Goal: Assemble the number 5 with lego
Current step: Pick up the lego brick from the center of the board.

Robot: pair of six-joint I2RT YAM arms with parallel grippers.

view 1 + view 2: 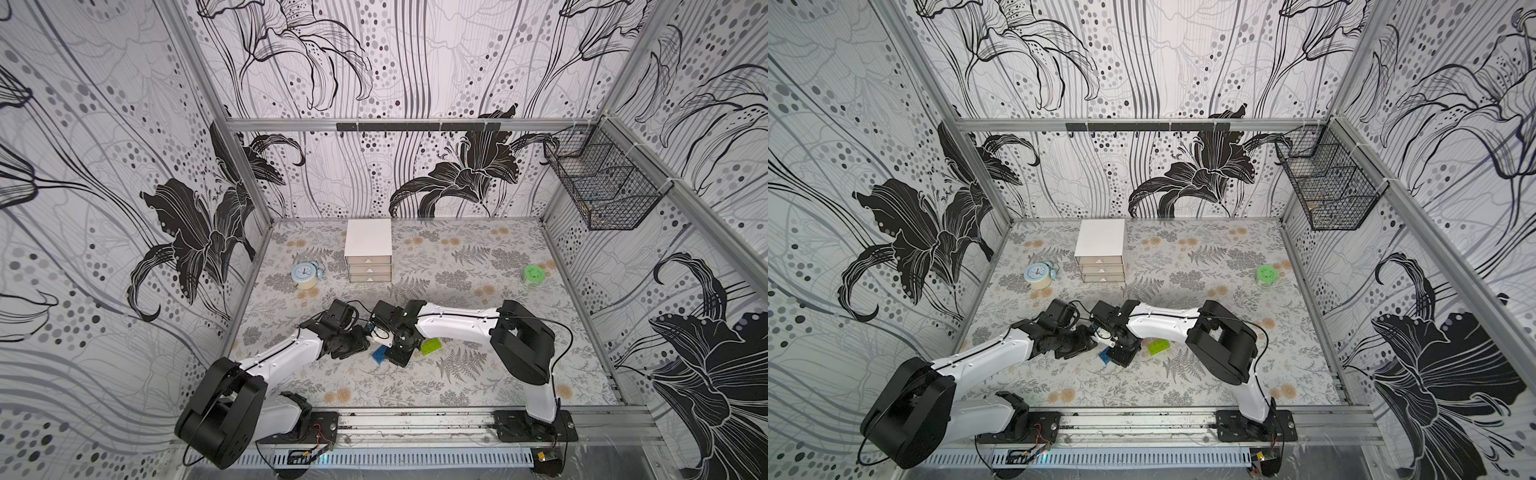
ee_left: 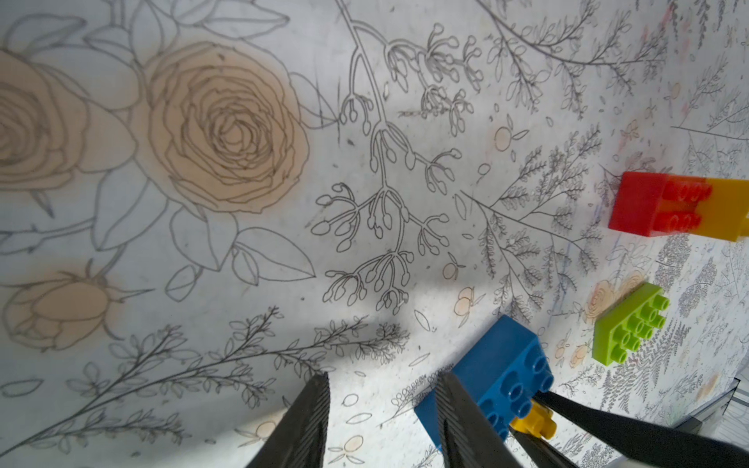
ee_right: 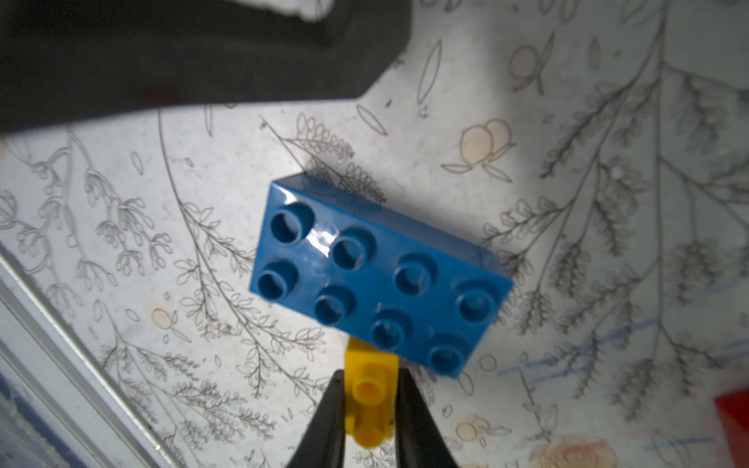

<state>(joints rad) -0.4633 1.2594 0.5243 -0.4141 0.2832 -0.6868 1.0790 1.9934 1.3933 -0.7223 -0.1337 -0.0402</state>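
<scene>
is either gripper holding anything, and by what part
The right gripper is shut on the yellow brick, pinching its two opposite sides. The left gripper is open, with nothing between its fingers.

Both arms reach in from their bases and nearly meet at the wrists in both top views. The left arm (image 1: 286,351) stretches low, its white forearm slanting inward. The right arm (image 1: 457,322) folds at a raised elbow, with its wrist bent downward. The left gripper (image 2: 383,379) has its jaws parted with nothing between them. The right gripper (image 3: 371,381) is clamped on a small yellow brick (image 3: 369,425), pinched at its fingertips.
</scene>
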